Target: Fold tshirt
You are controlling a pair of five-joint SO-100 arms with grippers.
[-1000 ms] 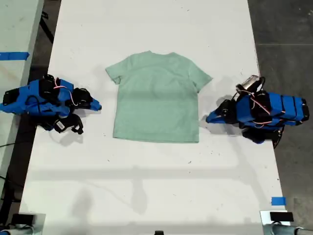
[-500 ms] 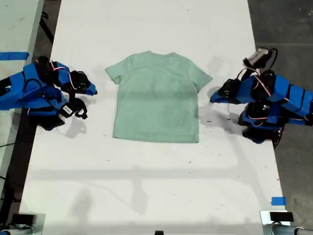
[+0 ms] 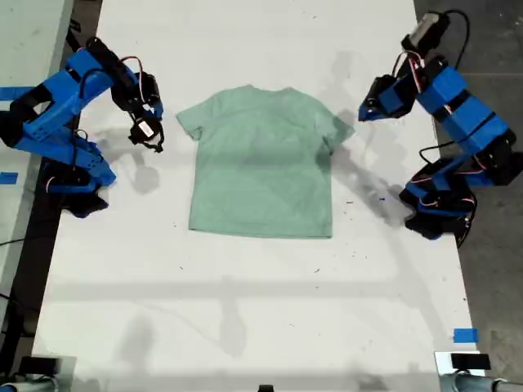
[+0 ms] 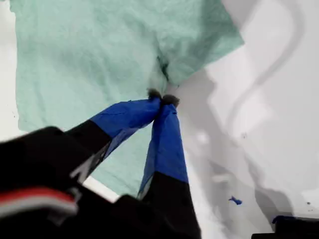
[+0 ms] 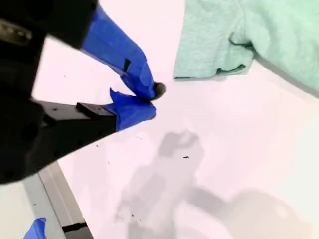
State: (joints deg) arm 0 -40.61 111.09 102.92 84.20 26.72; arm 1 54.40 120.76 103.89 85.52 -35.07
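While looking down from the exterior view, find the tshirt (image 3: 261,163) spread flat and face-up near the middle of the white table (image 3: 245,310), collar toward the far edge, both sleeves out, hem straight. See only small creases in it, where the sleeves meet the body. Note my first pincer (image 3: 361,110) raised just off the sleeve on the exterior view's right, and my second pincer (image 3: 151,139) raised just off the sleeve on the exterior view's left; neither touching cloth.

Along the first wrist view, see my first pincer (image 4: 162,97) with its tips pressed together and nothing between them, hanging above the spot where sleeve meets body on the tshirt (image 4: 89,50).

Along the second wrist view, see my second pincer (image 5: 149,99) also closed on nothing, over bare table (image 5: 224,149), with the sleeve of the tshirt (image 5: 224,35) near but apart.

Judge the folding as not yet begun: nothing gripped, nothing lifted. Reckon everything remains: opening both pincers, taking hold of the cloth, then every fold.
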